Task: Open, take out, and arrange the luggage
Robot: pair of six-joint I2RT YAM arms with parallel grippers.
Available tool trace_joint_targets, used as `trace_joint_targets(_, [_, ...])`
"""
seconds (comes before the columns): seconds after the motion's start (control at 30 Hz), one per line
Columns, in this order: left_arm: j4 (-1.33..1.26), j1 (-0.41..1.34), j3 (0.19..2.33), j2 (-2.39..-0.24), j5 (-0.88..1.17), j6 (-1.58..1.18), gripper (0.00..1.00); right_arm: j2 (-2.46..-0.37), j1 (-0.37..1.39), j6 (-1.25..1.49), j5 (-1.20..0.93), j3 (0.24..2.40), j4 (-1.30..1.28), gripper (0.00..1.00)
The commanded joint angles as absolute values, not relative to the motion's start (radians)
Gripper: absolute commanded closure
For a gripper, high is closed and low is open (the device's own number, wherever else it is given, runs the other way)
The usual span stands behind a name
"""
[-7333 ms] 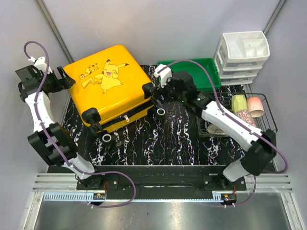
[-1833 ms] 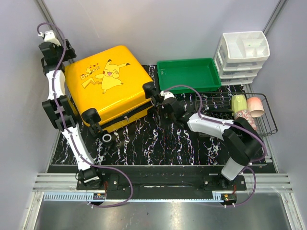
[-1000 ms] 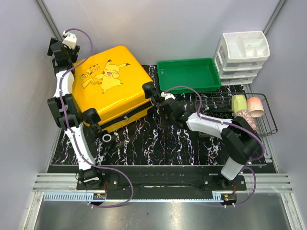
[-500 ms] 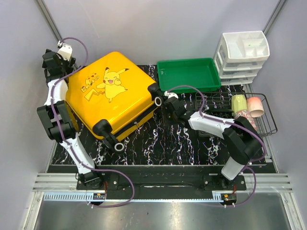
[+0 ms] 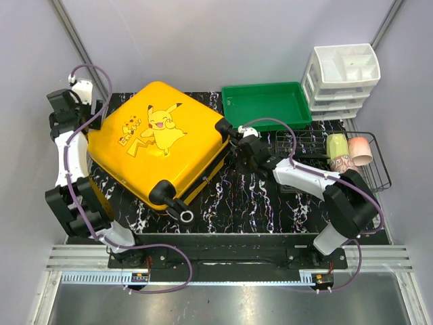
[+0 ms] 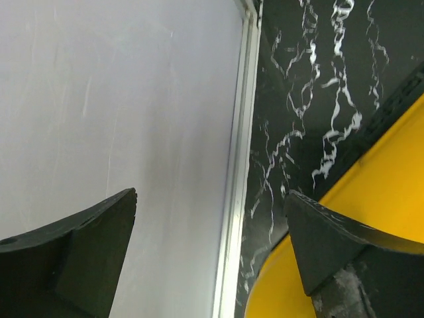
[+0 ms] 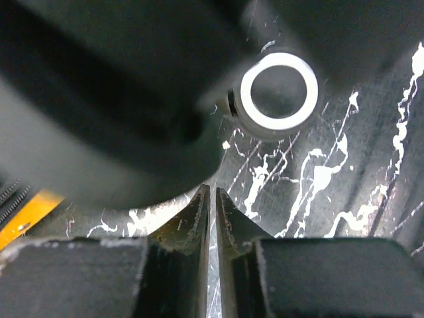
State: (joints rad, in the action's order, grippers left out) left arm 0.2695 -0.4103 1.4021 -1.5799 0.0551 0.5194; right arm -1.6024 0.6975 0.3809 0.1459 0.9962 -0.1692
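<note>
The luggage (image 5: 159, 145) is a yellow hard-shell suitcase with a cartoon print. It lies shut and flat on the black marbled table (image 5: 257, 203), turned at an angle, with one wheel (image 5: 185, 216) near the front edge. My left gripper (image 5: 73, 116) is at its back left corner, open, with only the wall and a yellow edge (image 6: 371, 199) between its fingers (image 6: 99, 225). My right gripper (image 5: 239, 145) is low beside the right wheel (image 7: 278, 93). Its fingers (image 7: 199, 212) are almost touching, with nothing between them.
A green tray (image 5: 267, 105) stands at the back, right of the suitcase. White stacked drawers (image 5: 345, 78) are at the back right. A wire basket (image 5: 369, 159) holding cups sits on the right. The grey wall (image 6: 99, 99) runs close along the left.
The suitcase has turned counter-clockwise and slid toward the front, its near wheel now at the table edge. My left arm has come forward along the wall. The right fingers have narrowed.
</note>
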Motion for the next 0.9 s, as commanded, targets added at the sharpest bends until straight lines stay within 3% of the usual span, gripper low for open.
trace_joint_targets(0.0, [0.436, -0.491, 1.407, -1.502, 0.101, 0.356, 0.01, -1.647, 0.687, 0.356, 0.148, 1.017, 0.025, 0.89])
trace_joint_targets(0.17, [0.469, -0.522, 1.369, -1.340, 0.216, 0.290, 0.01, -1.759, 0.689, 0.390, 0.069, 1.101, 0.139, 0.98])
trace_joint_targets(0.37, [0.482, -0.522, 1.264, -1.149, 0.331, 0.207, 0.01, -1.902, 0.724, 0.394, 0.048, 1.291, 0.167, 0.98])
trace_joint_targets(0.87, [0.551, -0.523, 1.143, -1.042, 0.451, 0.159, 0.01, -2.247, 0.729, 0.318, 0.097, 1.753, 0.196, 0.97])
